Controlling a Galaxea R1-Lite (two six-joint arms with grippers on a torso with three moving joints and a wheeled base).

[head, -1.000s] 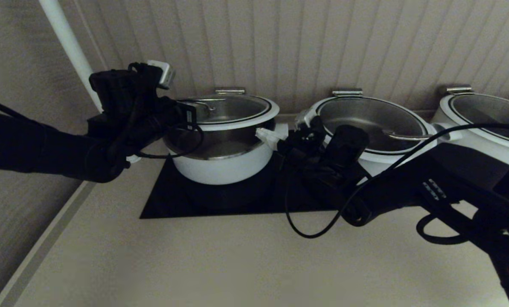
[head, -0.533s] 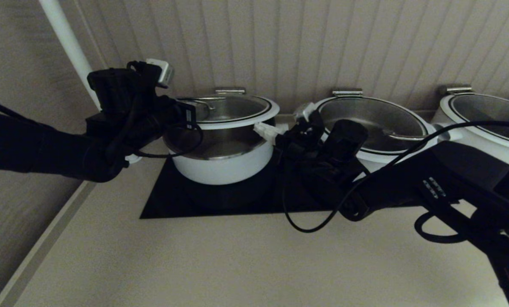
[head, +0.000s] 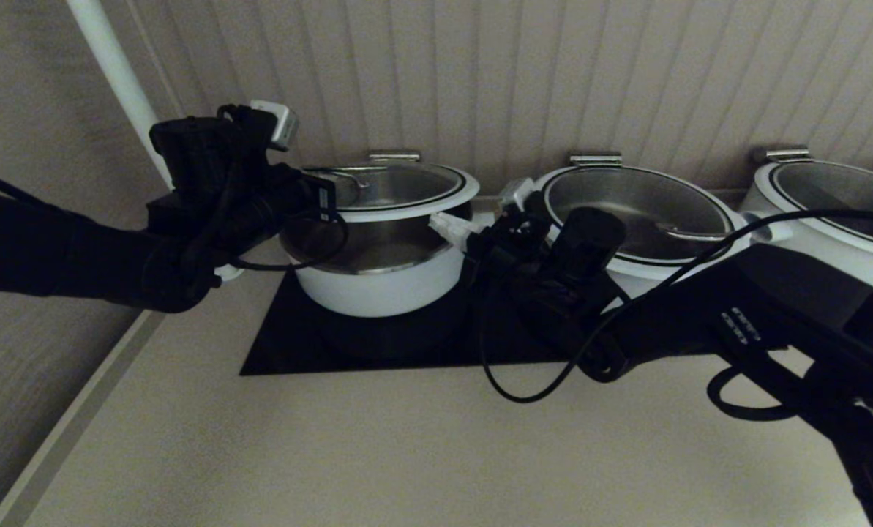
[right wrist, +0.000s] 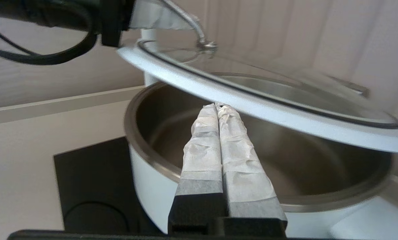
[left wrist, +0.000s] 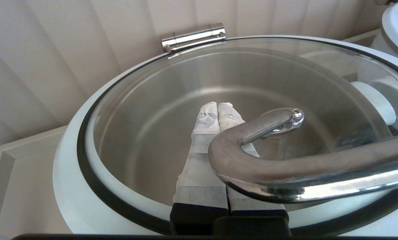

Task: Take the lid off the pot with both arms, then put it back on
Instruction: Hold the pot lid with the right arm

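Observation:
The pot stands white and steep-sided on a black plate, its steel bowl open at the front. The lid hangs tilted above the pot, raised on the left side. My left gripper is at the lid's left side. In the left wrist view it is shut, its fingers lying on the glass under the steel loop handle. My right gripper is shut at the pot's right side. Its tips reach just under the lid's white rim, above the pot's steel edge.
The black plate lies on the beige counter. Two wider white pots with lids stand to the right, close behind my right arm. A ribbed wall runs right behind the pots. A white pipe rises at the left.
My right gripper has moved left, and its tips have gone in under the lid's right rim. The left gripper and the raised lid have hardly moved.

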